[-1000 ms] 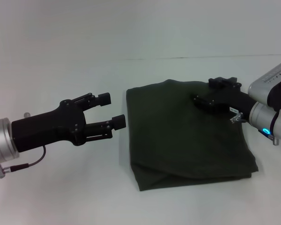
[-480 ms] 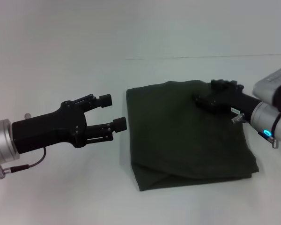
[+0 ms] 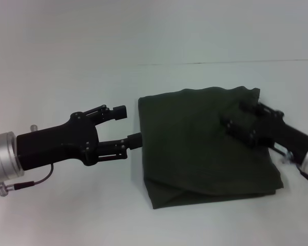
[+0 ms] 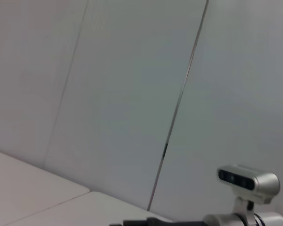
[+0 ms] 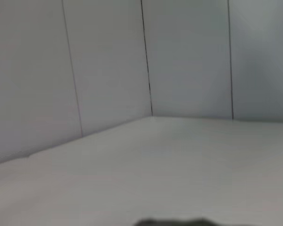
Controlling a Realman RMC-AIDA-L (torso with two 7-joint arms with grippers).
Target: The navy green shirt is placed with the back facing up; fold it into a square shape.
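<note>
White desk and pale wall fill the scene, with the shirt lying right of centre as a dark, nearly square folded bundle, plain side up, a diagonal layered edge showing at its near left corner.

The left gripper hangs well above the desk just beside the shirt's left edge, its fingers spread wide and pointing straight at that edge; the lower fingertip is clear of the cloth. The right gripper lies over the shirt's right part, its body slanting in from the right. I cannot tell whether its fingers are parted or pinched on the fabric.

The shirt's edges run roughly square to the desk, so any tidying push or final fold would, I judge, come from the left, where the spread fingers are nearest.

Against the earlier frames, the left gripper has moved closer to the edge, the right arm has pulled back and risen higher, and the shirt's far right corner has lifted into a small peak.
</note>
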